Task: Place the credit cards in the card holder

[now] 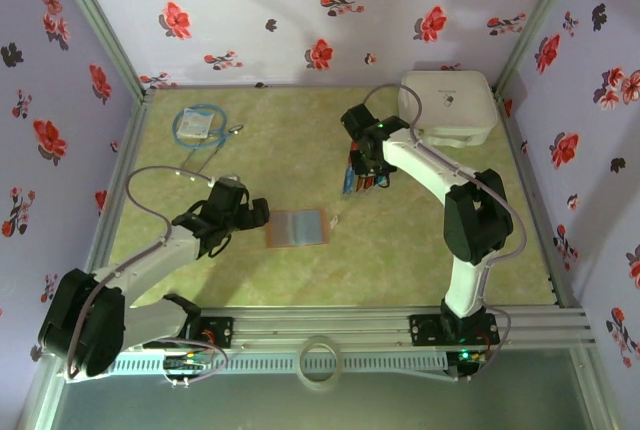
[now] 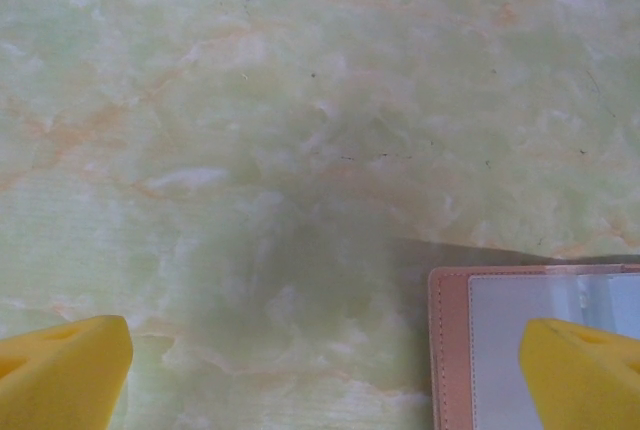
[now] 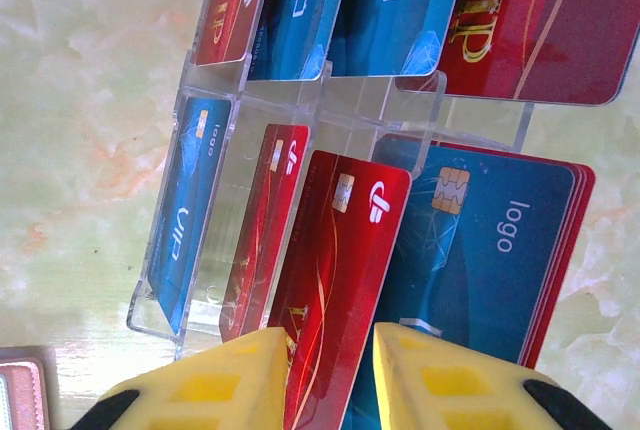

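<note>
The credit cards [image 3: 480, 250] stand on edge, red and blue, in a clear tiered stand [image 3: 160, 310] on the marbled green table [image 1: 400, 260]. From the top view we make out only a small coloured cluster under the right gripper [image 1: 365, 168], just in front of the white box [image 1: 447, 105]. The right wrist view gives us the slots, the chips and the "VIP" and "logo" lettering.

In that view the right gripper's yellow fingers [image 3: 440, 385] stand narrowly apart on either side of the lower end of one red card [image 3: 340, 270]. We cannot tell whether they press on it.

The card holder [image 1: 297, 227] lies open and flat near the middle of the table, between the two grippers. The left wrist view shows us its reddish-brown stitched border and a greyish clear pocket.

The left gripper [image 2: 320, 380] is spread wide with nothing in it. One fingertip hangs over bare table, the other over the holder's corner.

The left arm lies low, reaching from its base forward and to the right. The right arm rises to a raised elbow, and its forearm runs back and left, down to the stand.
</note>
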Available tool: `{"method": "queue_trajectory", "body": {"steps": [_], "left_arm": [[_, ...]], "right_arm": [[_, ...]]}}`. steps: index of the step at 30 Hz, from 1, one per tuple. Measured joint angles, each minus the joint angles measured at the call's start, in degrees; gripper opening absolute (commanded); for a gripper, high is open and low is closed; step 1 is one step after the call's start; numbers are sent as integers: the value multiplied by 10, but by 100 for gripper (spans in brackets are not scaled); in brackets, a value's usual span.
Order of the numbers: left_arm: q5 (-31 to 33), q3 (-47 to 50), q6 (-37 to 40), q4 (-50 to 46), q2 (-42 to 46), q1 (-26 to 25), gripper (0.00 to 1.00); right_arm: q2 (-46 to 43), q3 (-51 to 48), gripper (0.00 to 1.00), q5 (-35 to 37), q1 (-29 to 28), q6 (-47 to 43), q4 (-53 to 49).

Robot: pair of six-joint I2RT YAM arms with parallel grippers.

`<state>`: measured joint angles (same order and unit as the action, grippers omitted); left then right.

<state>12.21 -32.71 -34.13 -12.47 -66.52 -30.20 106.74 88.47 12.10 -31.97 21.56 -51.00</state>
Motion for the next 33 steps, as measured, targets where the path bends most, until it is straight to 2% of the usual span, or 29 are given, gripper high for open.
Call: {"method": "queue_trajectory", "body": {"steps": [14,33], "left_arm": [[-6,10,2,13,-5,10,100],[-13,18,2,17,-7,17,100]], "right_arm": [[9,4,25,2,0,0,-1],[23,12,1,-5,1,1,0]]}}
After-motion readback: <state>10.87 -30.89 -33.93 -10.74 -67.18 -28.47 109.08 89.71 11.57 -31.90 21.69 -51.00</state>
